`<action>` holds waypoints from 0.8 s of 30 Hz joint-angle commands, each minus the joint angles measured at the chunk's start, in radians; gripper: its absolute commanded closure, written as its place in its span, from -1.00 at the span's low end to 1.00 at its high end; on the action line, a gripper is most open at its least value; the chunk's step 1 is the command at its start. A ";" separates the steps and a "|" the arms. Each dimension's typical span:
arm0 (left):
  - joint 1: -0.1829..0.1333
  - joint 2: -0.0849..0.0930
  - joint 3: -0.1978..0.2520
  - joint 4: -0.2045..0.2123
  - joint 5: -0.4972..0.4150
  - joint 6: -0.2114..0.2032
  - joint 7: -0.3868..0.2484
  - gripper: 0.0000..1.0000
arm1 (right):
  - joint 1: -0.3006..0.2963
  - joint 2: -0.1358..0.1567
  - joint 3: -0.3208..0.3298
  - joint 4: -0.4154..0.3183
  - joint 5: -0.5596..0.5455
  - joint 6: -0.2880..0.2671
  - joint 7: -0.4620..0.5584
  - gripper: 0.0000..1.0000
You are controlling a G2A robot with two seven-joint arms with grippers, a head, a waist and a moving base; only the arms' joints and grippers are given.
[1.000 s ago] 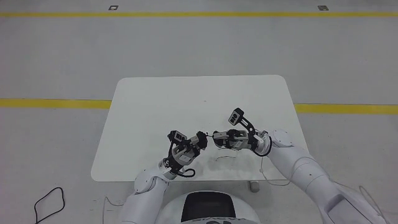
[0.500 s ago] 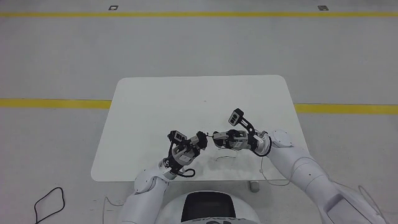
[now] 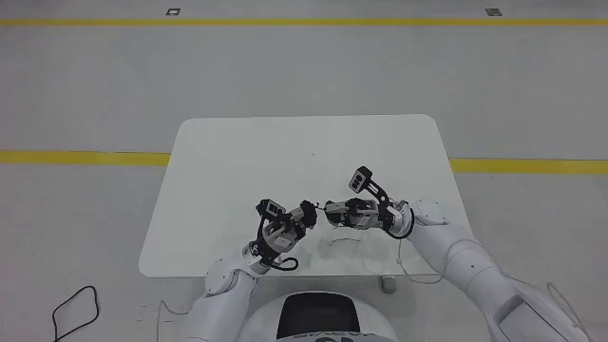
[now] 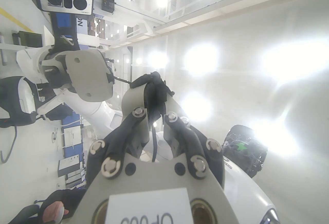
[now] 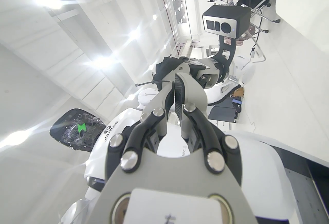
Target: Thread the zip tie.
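Observation:
A thin black zip tie (image 3: 319,211) spans the short gap between my two grippers, above the front part of the white table (image 3: 285,152). My left gripper (image 3: 306,214) is shut on one end, a dark bunched part at its fingertips (image 4: 154,83). My right gripper (image 3: 333,212) faces it and is shut on the other end. In the right wrist view its pads (image 5: 175,81) pinch the strap (image 5: 151,82), whose small tip juts out to one side. In the left wrist view the strap (image 4: 122,79) runs from my fingertips into the right gripper (image 4: 109,75).
Both grippers hang over the table's front half, near its middle. The tabletop behind them is bare white. A black cable (image 3: 71,309) lies on the floor off the table's front left corner.

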 commanded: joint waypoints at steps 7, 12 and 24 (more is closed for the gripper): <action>0.000 0.000 0.000 0.000 0.000 0.000 0.000 1.00 | 0.003 -0.003 -0.003 0.013 0.001 0.003 0.000 1.00; 0.000 0.000 0.000 0.000 0.000 0.000 0.000 1.00 | 0.006 -0.005 -0.005 0.022 0.001 0.004 0.000 1.00; 0.000 0.000 0.000 0.000 0.000 0.000 0.000 1.00 | 0.008 -0.009 -0.006 0.038 -0.006 0.008 0.000 1.00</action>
